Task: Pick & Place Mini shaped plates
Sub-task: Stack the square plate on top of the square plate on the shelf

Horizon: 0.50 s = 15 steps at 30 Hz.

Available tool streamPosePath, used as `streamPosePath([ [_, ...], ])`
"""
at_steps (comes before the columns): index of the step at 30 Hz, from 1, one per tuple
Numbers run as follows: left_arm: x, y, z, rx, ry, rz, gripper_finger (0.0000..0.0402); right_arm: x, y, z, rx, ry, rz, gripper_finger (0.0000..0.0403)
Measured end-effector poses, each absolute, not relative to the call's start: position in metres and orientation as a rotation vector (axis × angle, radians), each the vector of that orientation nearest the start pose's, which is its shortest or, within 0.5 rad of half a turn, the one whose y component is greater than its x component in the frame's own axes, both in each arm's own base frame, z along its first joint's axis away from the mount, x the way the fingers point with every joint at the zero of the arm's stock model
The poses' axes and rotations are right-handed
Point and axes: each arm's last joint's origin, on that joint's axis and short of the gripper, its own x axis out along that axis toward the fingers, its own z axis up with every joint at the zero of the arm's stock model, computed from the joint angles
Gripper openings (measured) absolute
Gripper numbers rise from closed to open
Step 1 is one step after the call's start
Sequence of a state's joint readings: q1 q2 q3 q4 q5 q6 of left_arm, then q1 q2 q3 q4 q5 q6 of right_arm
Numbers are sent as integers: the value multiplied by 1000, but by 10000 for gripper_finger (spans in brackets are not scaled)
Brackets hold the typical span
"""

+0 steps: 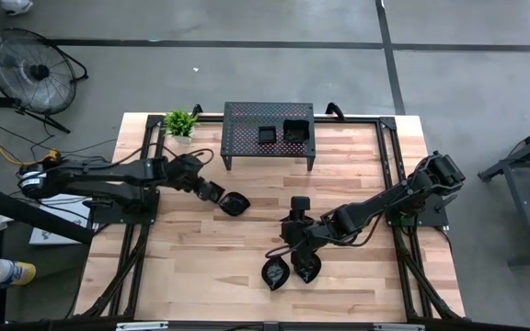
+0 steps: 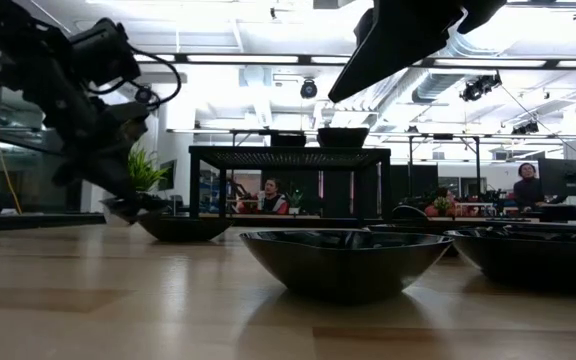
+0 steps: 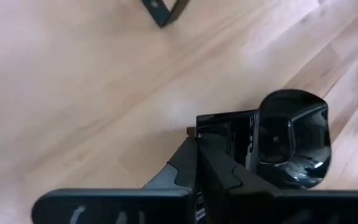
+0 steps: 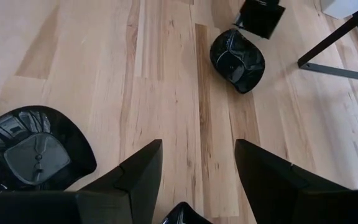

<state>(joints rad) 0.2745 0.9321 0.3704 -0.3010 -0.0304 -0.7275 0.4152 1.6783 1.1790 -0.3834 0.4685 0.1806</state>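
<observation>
The left gripper (image 1: 217, 195) sits low over the pale wooden table (image 1: 191, 267), its jaws closed on the rim of a small glossy black square plate (image 1: 235, 204). In the left wrist view that plate (image 3: 293, 146) juts out just beyond the fingertips (image 3: 222, 134), its near edge pinched between them and a roundish plate lying flat against the wood. From table height the roundish plate (image 2: 183, 227) rests on the surface with the dark left arm coming down onto its left edge.

The right gripper (image 1: 293, 241) hangs above the table nearer the front edge, its jaws half open and holding nothing. Bare wood shows in the gap between the two dark fingers (image 4: 138, 171) in the right wrist view. A glossy black leaf-shaped plate (image 4: 33, 149) lies just outside one finger, and the rim of another black plate (image 4: 185, 213) peeks out directly under the gap. From above these are the two leaf-shaped plates (image 1: 277, 272) and (image 1: 307, 267) lying side by side just past the right gripper's tips.

Well ahead of the open jaws stands a black perforated metal stand (image 1: 247, 124) carrying two small square black plates (image 1: 267, 135) and (image 1: 295, 130) on top. A small green potted plant (image 1: 180, 122) sits beside the stand.
</observation>
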Motion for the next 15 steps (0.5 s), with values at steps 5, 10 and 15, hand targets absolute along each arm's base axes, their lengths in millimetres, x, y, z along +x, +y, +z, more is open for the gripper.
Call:
streamPosePath([
  [5, 158, 47, 180, -733, 633, 603, 1, 327, 130, 229, -207, 782, -114, 197],
  [10, 162, 46, 201, -676, 520, 600, 1, 332, 134, 233, -264, 723, -71, 197],
  [15, 170, 40, 216, -608, 422, 605, 1, 336, 145, 232, -408, 656, -47, 197],
])
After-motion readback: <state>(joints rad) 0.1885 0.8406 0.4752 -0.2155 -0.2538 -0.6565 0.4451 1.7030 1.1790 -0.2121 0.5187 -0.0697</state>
